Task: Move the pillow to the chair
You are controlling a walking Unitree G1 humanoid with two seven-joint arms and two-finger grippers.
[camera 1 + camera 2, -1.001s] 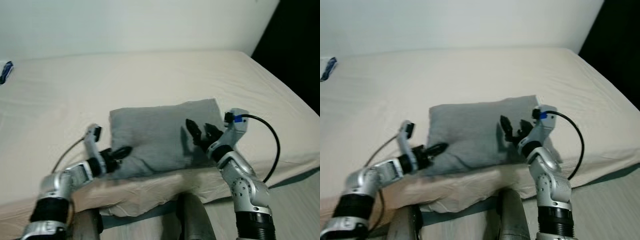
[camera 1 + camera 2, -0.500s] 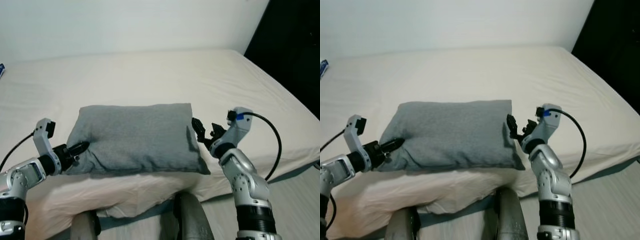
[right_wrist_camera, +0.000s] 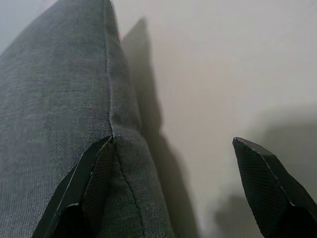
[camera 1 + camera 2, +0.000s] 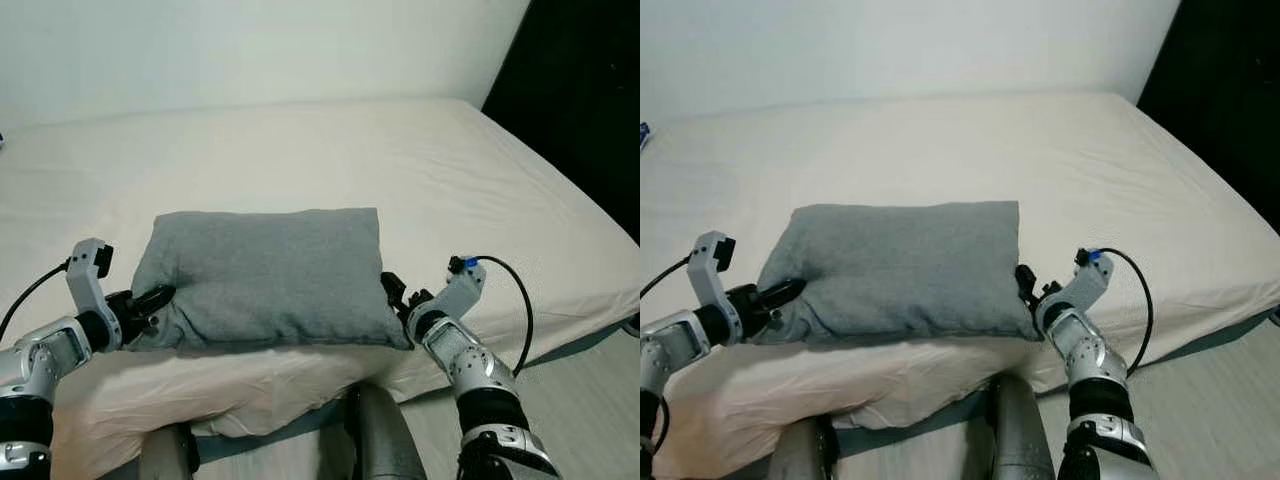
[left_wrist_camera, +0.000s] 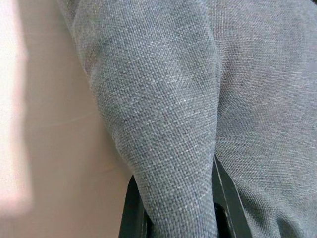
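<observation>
- Left eye view: the grey pillow (image 4: 265, 275) lies flat on the cream bed (image 4: 300, 150), close to the bed's near edge and about midway along it.
- My left gripper (image 4: 148, 303) is at the pillow's near-left corner; in the left wrist view my fingers (image 5: 132, 213) are clamped on a fold of the grey fabric.
- My right gripper (image 4: 397, 296) is at the pillow's near-right corner, fingers spread apart; in the right wrist view one fingertip (image 3: 86, 171) touches the corner seam, the other stands apart over the sheet.
- A black cable (image 4: 515, 300) loops from my right wrist.
</observation>
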